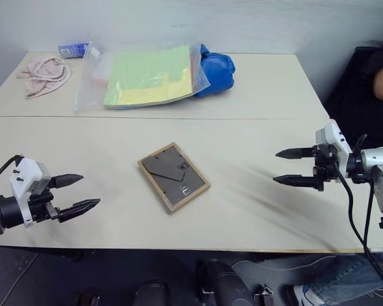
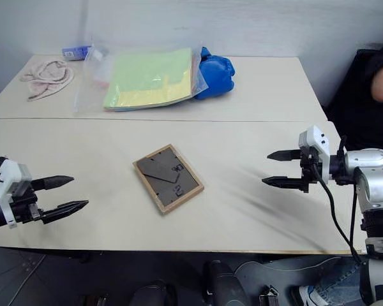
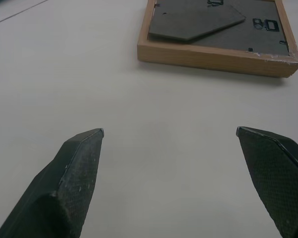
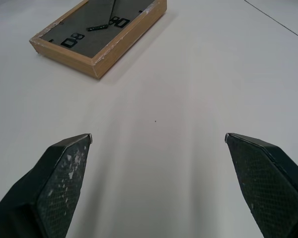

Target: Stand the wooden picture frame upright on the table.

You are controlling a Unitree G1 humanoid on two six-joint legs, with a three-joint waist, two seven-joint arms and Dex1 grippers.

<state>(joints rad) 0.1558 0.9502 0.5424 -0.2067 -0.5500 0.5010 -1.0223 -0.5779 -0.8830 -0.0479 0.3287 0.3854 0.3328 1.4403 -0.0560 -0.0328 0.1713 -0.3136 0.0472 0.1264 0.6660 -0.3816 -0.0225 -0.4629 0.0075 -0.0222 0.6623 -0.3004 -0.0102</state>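
Currently both pincers spread wide and empty: left gripper and right gripper flank the wooden picture frame, well apart, likely staging a two-sided pickup. Frame lies back-up, stand folded, mid table; bag of papers beyond it.

One picture frame lies near the middle of the table. Along the far edge are one clear bag of green and yellow papers, one blue glove, and toward the far left corner one pink cloth and one small blue packet. Two grippers are in view, one left and one right.
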